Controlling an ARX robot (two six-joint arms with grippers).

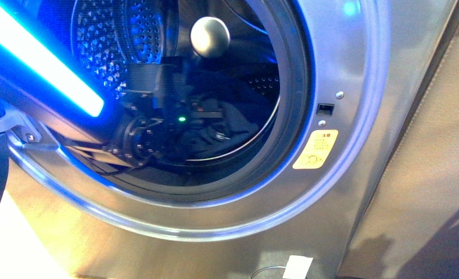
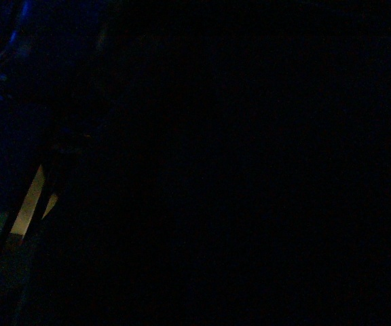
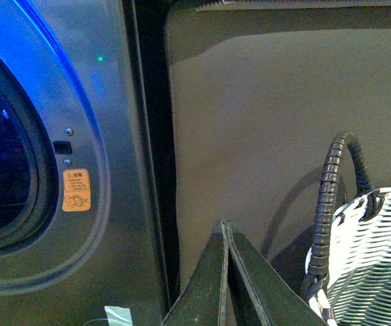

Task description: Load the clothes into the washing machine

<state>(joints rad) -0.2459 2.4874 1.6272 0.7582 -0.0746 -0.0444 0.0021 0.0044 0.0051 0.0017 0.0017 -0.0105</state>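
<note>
The washing machine (image 1: 355,87) is a silver-grey front-loader with its porthole open and lit blue round the rim. Dark navy clothes (image 1: 241,125) lie crumpled low in the perforated steel drum (image 1: 105,35). My left arm reaches in through the porthole. Its gripper (image 1: 212,125) is a black shape against the dark fabric, and its jaws cannot be made out. The left wrist view is dark. My right gripper (image 3: 226,227) is outside, to the right of the machine (image 3: 114,102), shut with nothing between its fingers.
An orange warning sticker (image 1: 315,149) sits right of the porthole. A brown panel (image 1: 425,145) stands beside the machine. A white woven basket (image 3: 375,265) with a dark handle (image 3: 331,204) is close to the right gripper. A white tag (image 1: 297,267) lies low by the machine.
</note>
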